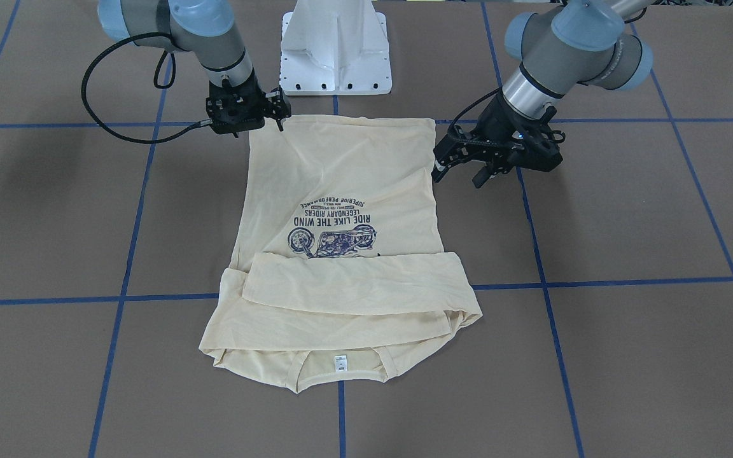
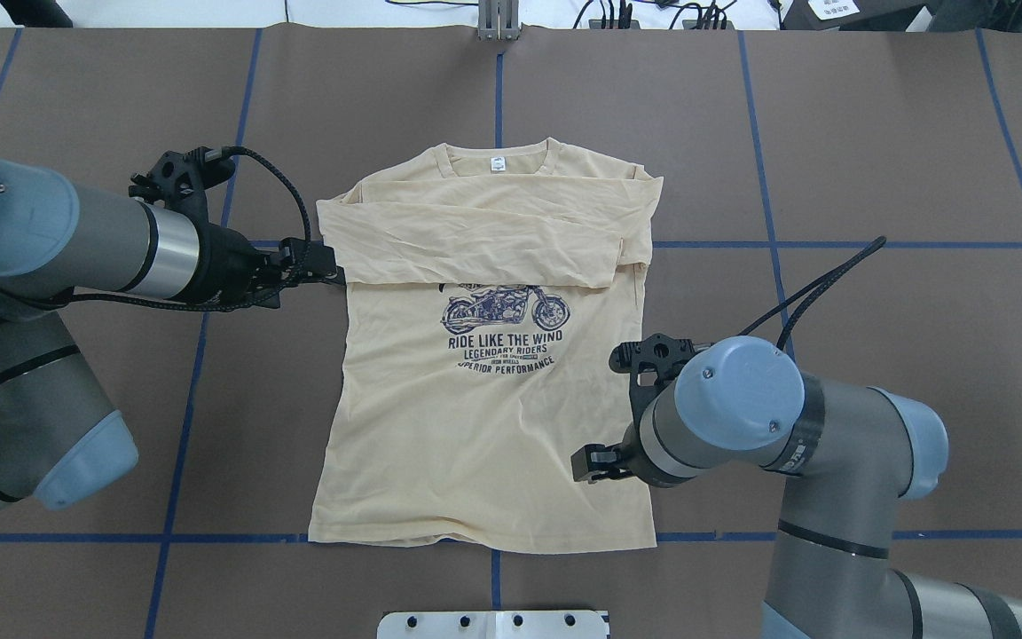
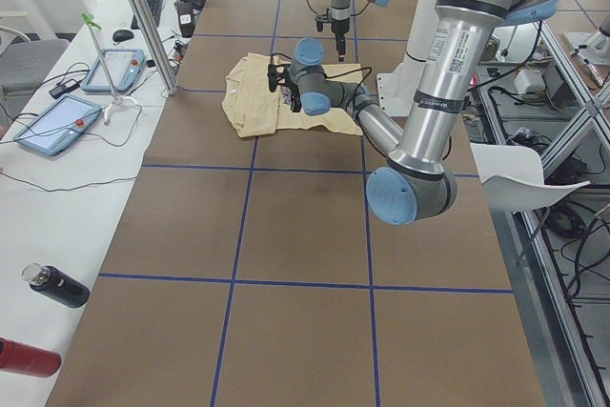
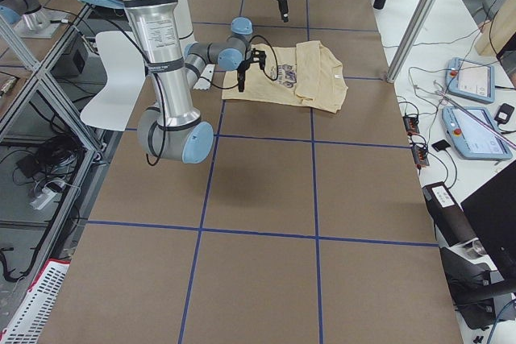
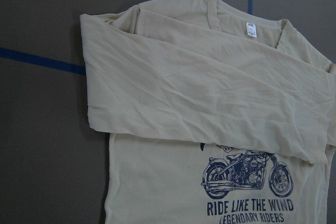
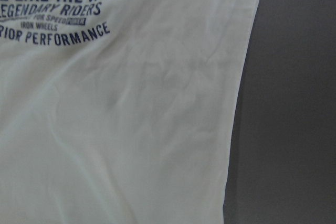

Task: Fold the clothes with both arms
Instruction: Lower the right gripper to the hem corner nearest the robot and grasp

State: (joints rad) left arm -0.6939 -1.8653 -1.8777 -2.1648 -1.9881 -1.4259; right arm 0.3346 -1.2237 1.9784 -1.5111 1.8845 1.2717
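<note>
Facing the robot, we see the left gripper (image 1: pixel 459 173) with fingers (image 1: pixel 441 156) spread and empty, the shirt (image 1: pixel 341 165) just beside them. The right gripper (image 1: pixel 280 108) hangs by the hem corner; it is wide open and empty. From overhead, the shirt lies flat between both grippers.

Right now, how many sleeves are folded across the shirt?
2. The top sleeve lies across the chest at the print's edge; the under sleeve lies partly beneath it, nearer the collar.
</note>
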